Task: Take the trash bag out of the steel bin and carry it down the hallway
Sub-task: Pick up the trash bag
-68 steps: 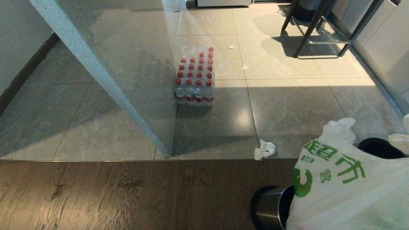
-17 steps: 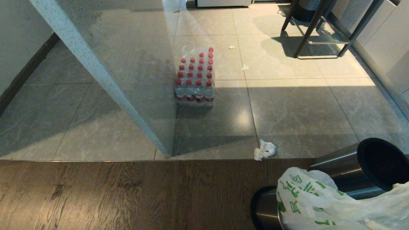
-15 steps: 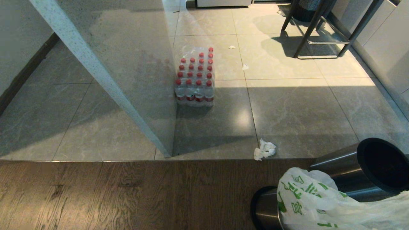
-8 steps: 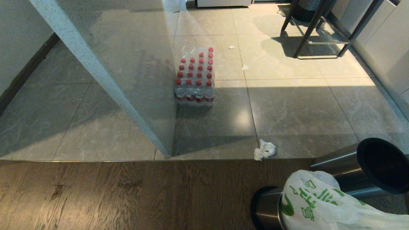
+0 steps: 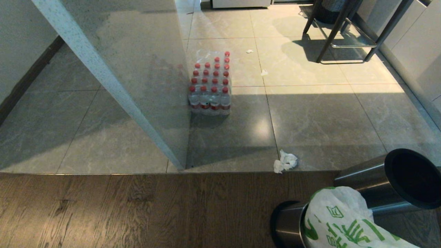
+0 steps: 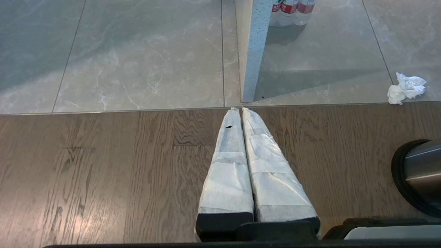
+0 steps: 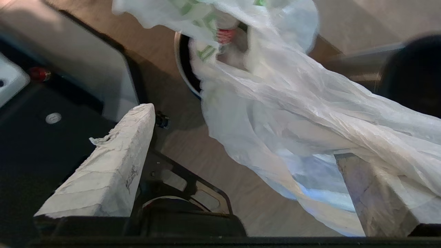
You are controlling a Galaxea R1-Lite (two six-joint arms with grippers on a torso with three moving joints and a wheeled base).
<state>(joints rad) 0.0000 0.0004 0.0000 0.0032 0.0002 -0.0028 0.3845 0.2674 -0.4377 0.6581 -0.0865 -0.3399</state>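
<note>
The trash bag [image 5: 344,224], thin white plastic with green print, hangs out of the steel bin [image 5: 287,224] at the lower right of the head view. In the right wrist view the trash bag [image 7: 275,103] stretches from the steel bin's mouth [image 7: 182,58] across to my right gripper [image 7: 243,132]. That gripper is open wide, and the plastic is draped over one finger [image 7: 372,193]. My left gripper [image 6: 238,109] is shut and empty, parked above the wood floor, with the steel bin [image 6: 417,175] off to its side. No hallway shows as such.
A second steel bin [image 5: 396,175] with a dark open mouth is beside the first. A crumpled tissue [image 5: 285,161] lies at the edge of the tiles. A pack of red-capped bottles [image 5: 210,86] stands by a stone partition [image 5: 137,86]. Chair legs [image 5: 341,31] are at the far right.
The bag, held high over both bins some seconds ago, has sunk toward the lower right edge. Over the last second its trailing part has slid off the second bin and out of the head view.
</note>
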